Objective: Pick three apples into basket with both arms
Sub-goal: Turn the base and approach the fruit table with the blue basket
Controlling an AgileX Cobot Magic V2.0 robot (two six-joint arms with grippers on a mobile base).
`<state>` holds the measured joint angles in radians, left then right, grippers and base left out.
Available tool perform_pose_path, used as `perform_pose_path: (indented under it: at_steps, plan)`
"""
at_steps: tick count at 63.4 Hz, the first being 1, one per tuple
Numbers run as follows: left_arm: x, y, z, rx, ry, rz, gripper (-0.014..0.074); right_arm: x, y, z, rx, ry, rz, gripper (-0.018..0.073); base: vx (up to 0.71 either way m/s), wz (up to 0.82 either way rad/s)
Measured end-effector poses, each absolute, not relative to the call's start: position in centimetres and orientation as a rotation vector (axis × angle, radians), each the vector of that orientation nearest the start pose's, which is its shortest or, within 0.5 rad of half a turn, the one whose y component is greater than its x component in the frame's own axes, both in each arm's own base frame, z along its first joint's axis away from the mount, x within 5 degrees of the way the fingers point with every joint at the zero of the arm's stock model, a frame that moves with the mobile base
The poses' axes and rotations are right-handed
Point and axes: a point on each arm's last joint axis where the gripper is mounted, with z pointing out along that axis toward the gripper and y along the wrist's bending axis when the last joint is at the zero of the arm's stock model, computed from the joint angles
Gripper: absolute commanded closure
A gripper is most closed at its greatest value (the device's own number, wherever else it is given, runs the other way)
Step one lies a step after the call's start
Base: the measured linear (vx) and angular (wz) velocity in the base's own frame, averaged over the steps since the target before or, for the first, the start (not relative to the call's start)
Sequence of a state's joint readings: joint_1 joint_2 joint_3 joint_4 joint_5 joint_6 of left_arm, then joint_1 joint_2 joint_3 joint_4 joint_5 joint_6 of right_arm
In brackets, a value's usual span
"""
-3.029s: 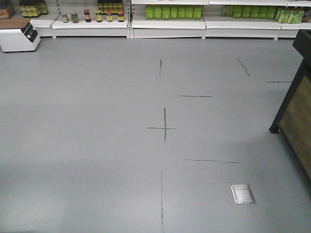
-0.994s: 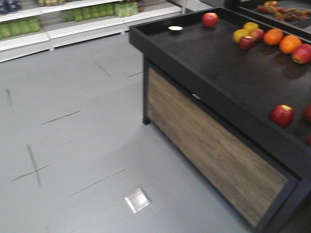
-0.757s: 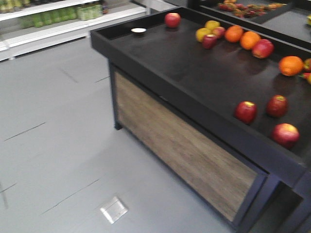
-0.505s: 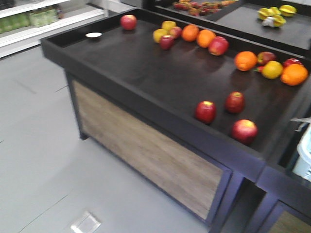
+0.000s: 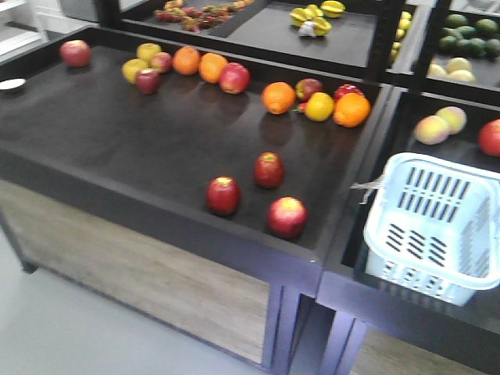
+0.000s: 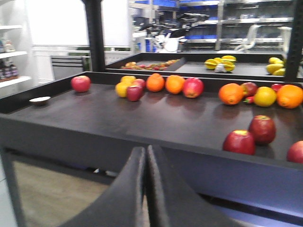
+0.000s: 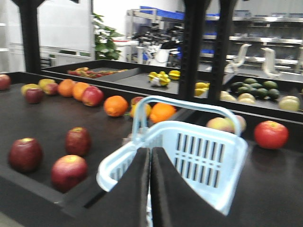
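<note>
The left end effector (image 6: 145, 152) is pinched closed and empty, low before the tabletop (image 6: 94, 113) edge. Beyond it to the right lie the three apples, close together: front apple (image 6: 242, 142), back apple (image 6: 262, 129) and edge apple (image 6: 297, 152). The right end effector (image 7: 150, 153), also closed on nothing, sits just before the basket (image 7: 203, 156), apples to its left.

Left gripper (image 6: 144, 149): two matte black fingers (image 6: 130, 189), smooth, broad at the base and curving up to narrow tips, only a thin seam between them, seen against the table's (image 6: 71, 137) front wall; right gripper (image 7: 150, 150) alike, black and tapering.
</note>
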<state>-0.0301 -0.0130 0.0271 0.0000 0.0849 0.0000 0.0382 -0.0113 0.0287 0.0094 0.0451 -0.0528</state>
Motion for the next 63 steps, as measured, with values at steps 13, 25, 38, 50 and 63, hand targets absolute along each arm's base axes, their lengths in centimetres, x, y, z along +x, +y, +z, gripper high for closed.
perform_pose_path:
  at_steps: [13,25,38,50,63]
  plan:
    - [5.66,-0.17,19.7,0.024,1.582,-0.024,0.0603,5.67,0.22,20.0,-0.063,1.545,-0.004,0.0568,0.12,-0.46]
    - [5.66,-0.17,19.7,0.024,1.582,-0.024,0.0603,5.67,0.22,20.0,-0.063,1.545,-0.004,0.0568,0.12,-0.43]
    - [5.66,-0.17,19.7,0.024,1.582,-0.024,0.0603,5.67,0.22,20.0,-0.063,1.545,-0.004,0.0568,0.11,-0.37]
    - [5.66,-0.17,19.7,0.024,1.582,-0.024,0.0603,5.67,0.22,20.0,-0.063,1.545,-0.004,0.0568,0.09,-0.31]
    - [5.66,-0.17,19.7,0.024,1.582,-0.024,0.0603,5.67,0.22,20.0,-0.063,1.545,-0.004,0.0568,0.07,-0.25]
